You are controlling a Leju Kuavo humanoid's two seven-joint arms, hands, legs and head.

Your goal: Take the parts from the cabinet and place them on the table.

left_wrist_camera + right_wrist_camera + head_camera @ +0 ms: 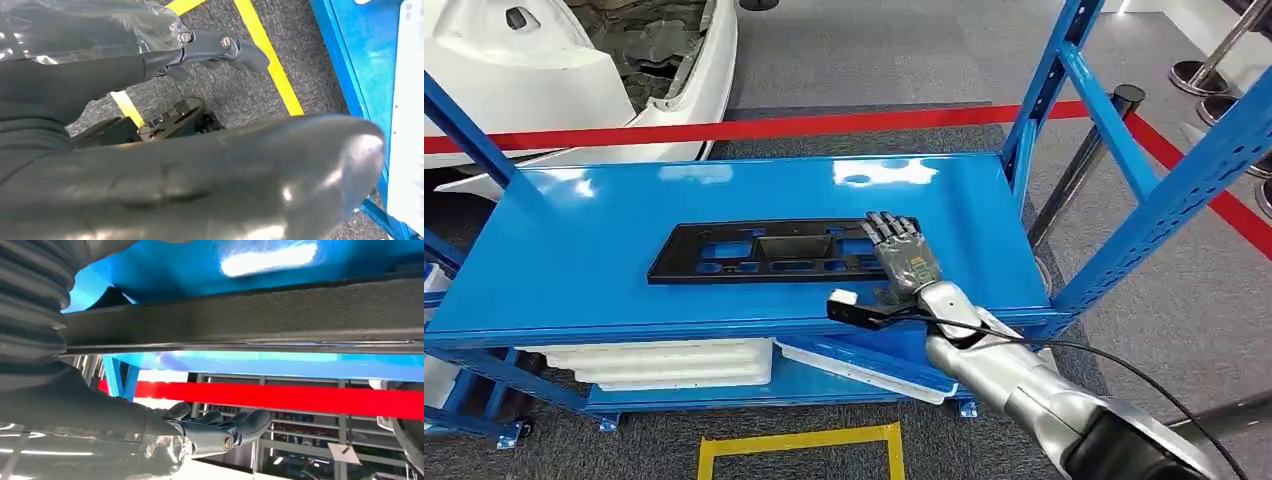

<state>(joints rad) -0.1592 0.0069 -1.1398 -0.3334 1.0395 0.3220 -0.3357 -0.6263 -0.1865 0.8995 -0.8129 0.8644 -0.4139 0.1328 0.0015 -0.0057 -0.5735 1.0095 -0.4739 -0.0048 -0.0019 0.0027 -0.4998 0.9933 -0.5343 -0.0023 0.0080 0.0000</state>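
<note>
Head view, from left to right: the flat black plastic panel with rectangular cut-outs (pixel 769 252) lies on the glossy blue metal shelf (pixel 574 260) of the cabinet, near the front edge. The right robot hand (pixel 902 255) lies flat on the right end of this panel, fingers straight and close together, holding nothing. In the right wrist view the panel's edge (pixel 240 315) passes above the thumb (pixel 220 432), so the thumb seems to be under it, but I cannot tell if it touches.

The left robot hand (pixel 215 47) hangs over the grey carpet with yellow tape lines (pixel 270 55), fingers loosely curled, holding nothing.

I judge the step is the grasping of the first part. The next move asks to close the thumb and the fingers on the panel edge, then lift it level, because the panel is long and held at one end only.
</note>
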